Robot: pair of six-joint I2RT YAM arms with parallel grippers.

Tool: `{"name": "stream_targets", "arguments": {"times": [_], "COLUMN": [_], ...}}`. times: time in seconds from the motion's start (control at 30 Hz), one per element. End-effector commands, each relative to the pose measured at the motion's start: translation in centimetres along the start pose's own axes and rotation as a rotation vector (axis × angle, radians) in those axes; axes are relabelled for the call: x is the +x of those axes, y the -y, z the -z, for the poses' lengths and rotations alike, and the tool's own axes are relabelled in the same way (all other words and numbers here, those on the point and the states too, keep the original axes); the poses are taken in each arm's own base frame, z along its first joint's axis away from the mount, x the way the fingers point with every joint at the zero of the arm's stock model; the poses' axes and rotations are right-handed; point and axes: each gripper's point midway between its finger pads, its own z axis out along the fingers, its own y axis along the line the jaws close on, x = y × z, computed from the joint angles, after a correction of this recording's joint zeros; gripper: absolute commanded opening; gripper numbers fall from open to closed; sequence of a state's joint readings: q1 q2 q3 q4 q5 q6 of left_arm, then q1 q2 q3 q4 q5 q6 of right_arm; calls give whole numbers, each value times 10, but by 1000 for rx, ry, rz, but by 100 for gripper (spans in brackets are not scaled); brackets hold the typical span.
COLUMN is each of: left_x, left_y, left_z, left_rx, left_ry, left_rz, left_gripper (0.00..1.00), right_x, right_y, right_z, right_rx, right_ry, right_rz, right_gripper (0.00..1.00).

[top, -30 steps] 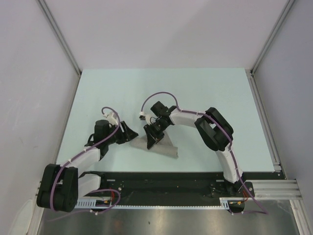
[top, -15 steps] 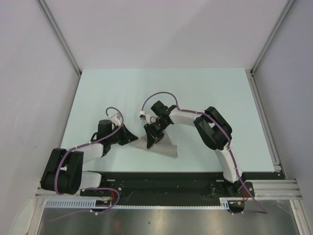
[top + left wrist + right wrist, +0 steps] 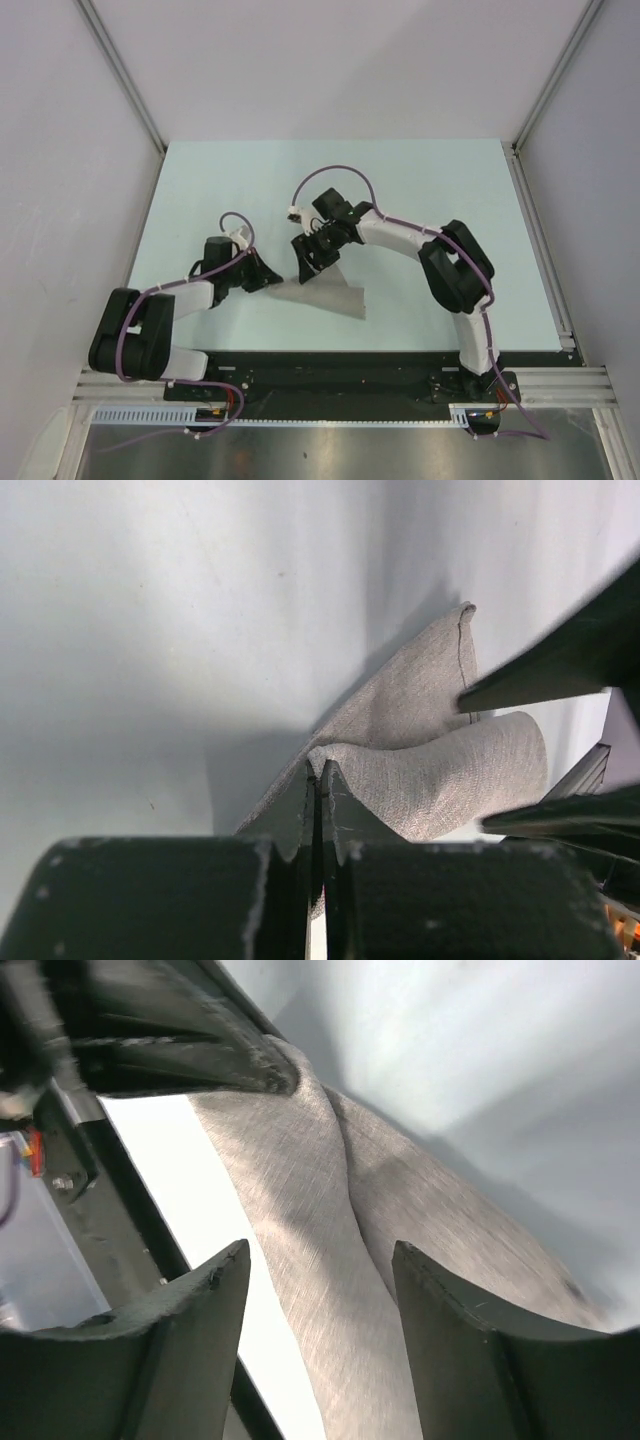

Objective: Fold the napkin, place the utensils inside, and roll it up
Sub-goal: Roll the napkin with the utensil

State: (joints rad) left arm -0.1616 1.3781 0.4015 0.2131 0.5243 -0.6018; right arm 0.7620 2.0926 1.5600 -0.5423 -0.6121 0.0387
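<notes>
The grey-beige napkin (image 3: 335, 296) lies mostly flat near the table's front edge. In the left wrist view the napkin (image 3: 440, 770) rises in a fold from my left gripper (image 3: 319, 772), which is shut on its near end. From above, the left gripper (image 3: 271, 283) sits at the cloth's left tip. My right gripper (image 3: 305, 262) hovers open just above the cloth's left part. In its own view the napkin (image 3: 400, 1210) runs between and beneath the spread tips of the right gripper (image 3: 320, 1252), apart from both. The utensils are hidden or out of view.
The pale green table (image 3: 420, 190) stretches behind and to the right of the cloth. A black rail (image 3: 330, 365) runs along the front edge close below the napkin. Grey walls and metal frame posts (image 3: 125, 80) enclose the sides.
My left gripper has closed on the napkin's left end. My right gripper has opened, let go of the cloth and pulled back a little.
</notes>
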Motion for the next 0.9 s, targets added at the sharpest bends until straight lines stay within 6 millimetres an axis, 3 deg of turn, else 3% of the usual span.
{"name": "stream_targets", "arguments": {"times": [0.0, 0.03, 0.07, 0.13, 0.2, 0.3, 0.5, 0.73, 0.87], "left_x": [-7, -7, -6, -8, -10, -10, -11, -14, -15], "left_y": [3, 3, 2, 2, 3, 3, 2, 3, 3], "left_z": [-5, -5, -6, -6, -7, -9, -13, -15, -16], "left_rx": [2, 1, -2, -6, -5, -4, 0, -4, -2], "left_ry": [-11, -15, -19, -20, -20, -27, -42, -45, -50], "left_rz": [-25, -26, -27, -31, -37, -37, -33, -41, -39], "left_gripper": [0, 0, 0, 0, 0, 0, 0, 0, 0], "right_x": [-25, -26, -12, -13, 2, 15, 13, 7, 15], "right_y": [-26, -21, -31, -35, -39, -35, -24, -35, -22], "right_z": [28, 29, 27, 25, 17, 8, 4, 6, -3], "right_rx": [132, 193, 199, 225, 238, 287, 380, 394, 420], "right_ry": [157, 181, 181, 216, 195, 173, 187, 220, 175], "right_rz": [226, 247, 281, 341, 377, 418, 484, 547, 544], "right_gripper": [65, 65, 66, 67, 67, 68, 69, 69, 69]}}
